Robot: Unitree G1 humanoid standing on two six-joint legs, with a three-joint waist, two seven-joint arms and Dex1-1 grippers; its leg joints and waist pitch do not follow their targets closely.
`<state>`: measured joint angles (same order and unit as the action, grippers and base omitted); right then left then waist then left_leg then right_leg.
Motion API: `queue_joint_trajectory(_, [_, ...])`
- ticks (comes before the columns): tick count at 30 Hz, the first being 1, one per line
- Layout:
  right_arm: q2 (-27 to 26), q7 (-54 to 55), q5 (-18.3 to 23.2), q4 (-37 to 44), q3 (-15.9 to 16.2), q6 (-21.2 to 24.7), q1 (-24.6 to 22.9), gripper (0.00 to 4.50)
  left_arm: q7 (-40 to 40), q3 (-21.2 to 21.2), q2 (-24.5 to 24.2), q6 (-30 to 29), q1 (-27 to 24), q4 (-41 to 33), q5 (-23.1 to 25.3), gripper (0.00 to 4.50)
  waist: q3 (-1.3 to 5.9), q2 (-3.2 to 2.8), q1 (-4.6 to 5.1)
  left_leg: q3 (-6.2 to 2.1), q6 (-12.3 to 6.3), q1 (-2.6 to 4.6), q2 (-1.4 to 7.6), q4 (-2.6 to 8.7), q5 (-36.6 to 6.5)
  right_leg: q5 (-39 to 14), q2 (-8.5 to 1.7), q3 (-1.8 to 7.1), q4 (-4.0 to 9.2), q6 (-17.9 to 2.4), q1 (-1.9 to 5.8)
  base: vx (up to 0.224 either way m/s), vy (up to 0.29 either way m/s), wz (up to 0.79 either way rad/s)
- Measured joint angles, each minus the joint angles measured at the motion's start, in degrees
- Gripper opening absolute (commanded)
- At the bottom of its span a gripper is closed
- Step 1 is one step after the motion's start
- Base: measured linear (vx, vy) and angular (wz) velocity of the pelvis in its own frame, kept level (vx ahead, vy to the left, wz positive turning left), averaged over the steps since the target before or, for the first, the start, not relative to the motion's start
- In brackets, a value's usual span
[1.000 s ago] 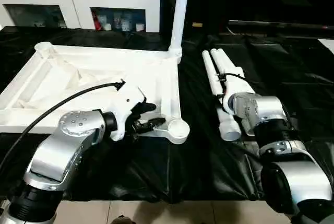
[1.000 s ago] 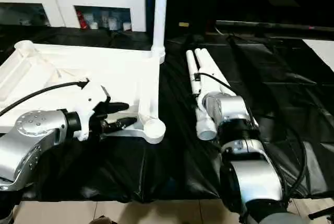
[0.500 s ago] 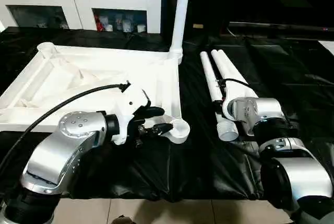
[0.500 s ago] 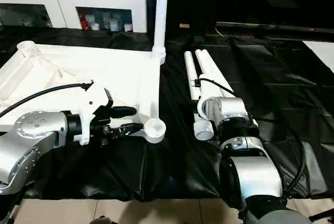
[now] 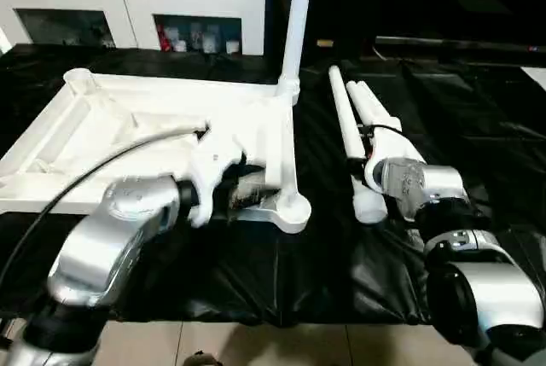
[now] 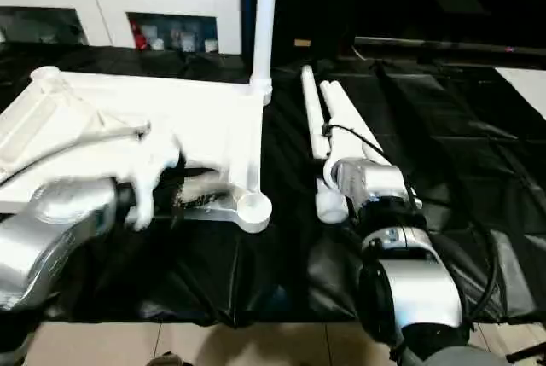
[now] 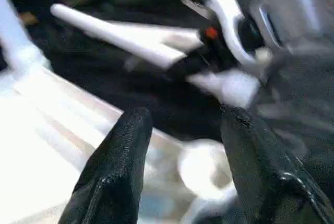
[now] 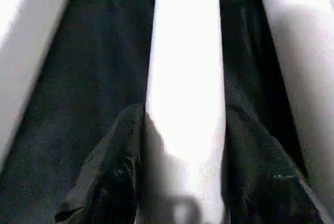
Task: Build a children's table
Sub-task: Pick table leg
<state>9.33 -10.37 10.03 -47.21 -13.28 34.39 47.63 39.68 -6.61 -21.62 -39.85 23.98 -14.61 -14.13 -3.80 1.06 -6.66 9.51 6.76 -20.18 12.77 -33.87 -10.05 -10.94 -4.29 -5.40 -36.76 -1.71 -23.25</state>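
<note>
The white tabletop [image 5: 128, 119] lies underside up on the left, with one leg [image 5: 299, 16] standing upright in its far right corner socket. My left gripper [image 5: 247, 191] is at the near right corner. It is open, and its fingers [image 7: 120, 161] stand apart on either side of the rim beside the empty socket [image 5: 296, 210]. To the right, loose legs [image 5: 380, 114] lie side by side on the black sheet. My right gripper [image 5: 368, 180] is shut on the near end of the leftmost leg [image 8: 185, 51], with a finger pressed against each side of the tube.
A black sheet [image 5: 478, 127] covers the work surface, and pale floor tiles [image 5: 256, 345] show past its near edge. A white cabinet with glass doors [image 5: 128, 8] stands at the back left. My right forearm [image 5: 478, 289] lies over the sheet's near right part.
My right gripper's fingers have closed onto the leftmost loose leg, and that leg's far end has swung slightly away from the others. My left arm has shifted a little at the corner.
</note>
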Motion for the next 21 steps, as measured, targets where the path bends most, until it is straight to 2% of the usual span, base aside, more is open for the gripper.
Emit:
queue_joint_trajectory(1, [-0.4, -1.7, 2.1, 2.7, -1.6, -1.5, -0.8, 1.83, -2.0, 1.2, 2.4, 0.2, 1.2, 1.4, -0.1, 2.48, 0.0, 0.0, -0.04, 0.0, 0.0, -0.04, 0.0, -0.01, 0.0, 0.0, 0.0, 0.0, 0.0, 0.0, -0.01, 0.0, 0.0, 0.0])
queue_joint_trajectory(3, [-1.0, -4.0, 4.8, 6.3, -3.0, -2.6, -1.0, 1.83, -4.2, 2.0, 4.2, 0.2, 2.9, 2.9, -0.5, 2.48, 0.0, 0.0, 0.01, 0.0, -0.01, -0.05, 0.0, 0.0, 0.0, 0.0, 0.0, 0.0, 0.0, 0.0, -0.02, 0.0, 0.0, 0.0])
queue_joint_trajectory(6, [-0.9, -8.8, 10.8, 12.0, -6.9, -2.4, -1.8, 1.82, -7.3, 3.8, 8.8, 0.4, 5.5, 5.5, -2.2, 2.48, 0.0, 0.01, -0.07, 0.0, -0.03, -0.2, 0.01, -0.01, 0.0, 0.0, 0.01, -0.01, 0.07, 0.0, -0.02, 0.0, 0.0, 0.0])
queue_joint_trajectory(8, [-0.9, -13.9, 15.1, 16.7, -8.2, -1.5, -3.9, 1.82, -9.5, 5.2, 12.0, 1.1, 7.9, 7.8, -3.3, 2.48, 0.01, 0.02, -0.6, 0.01, -0.09, -0.28, 0.01, -0.01, 0.0, -0.1, 0.0, -0.01, 0.14, 0.0, -0.02, 0.0, 0.0, 0.0])
queue_joint_trajectory(12, [-0.9, -21.2, 20.7, 24.2, -8.3, 0.7, -8.7, 1.82, -13.1, 9.2, 16.6, 0.8, 12.2, 11.8, -6.4, 2.48, 0.01, 0.02, -1.28, 0.05, -0.18, -0.38, 0.02, 0.01, 0.0, 0.0, 0.0, 0.0, 0.23, 0.0, -0.03, 0.0, 0.0, 0.0])
queue_joint_trajectory(14, [-0.6, -26.0, 25.0, 30.3, -8.1, 3.0, -12.6, 1.82, -14.9, 13.2, 20.0, -2.4, 15.8, 15.2, -10.4, 2.48, -0.01, 0.06, -1.73, 0.03, -0.23, -0.38, 0.02, 0.01, 0.1, 0.0, 0.0, -0.06, 0.3, 0.1, -0.03, 0.0, 0.0, 0.0])
queue_joint_trajectory(16, [-0.6, -29.7, 27.9, 34.3, -6.8, 4.7, -14.3, 1.82, -15.9, 15.7, 21.5, -4.5, 18.3, 16.7, -13.6, 2.48, -0.01, 0.06, -1.92, 0.05, -0.29, -0.43, 0.02, -0.01, 0.0, 0.0, -0.01, -0.04, 0.33, 0.1, -0.02, 0.0, 0.0, 0.0])
queue_joint_trajectory(21, [0.3, -34.6, 30.6, 40.6, -4.1, 6.3, -16.6, 1.82, -16.4, 17.6, 24.5, -6.5, 19.9, 18.2, -18.6, 2.48, 0.0, 0.07, -2.12, 0.03, -0.32, -0.6, 0.02, -0.01, 0.1, 0.0, -0.01, -0.07, 0.49, 0.1, -0.01, 0.0, 0.0, 0.0])
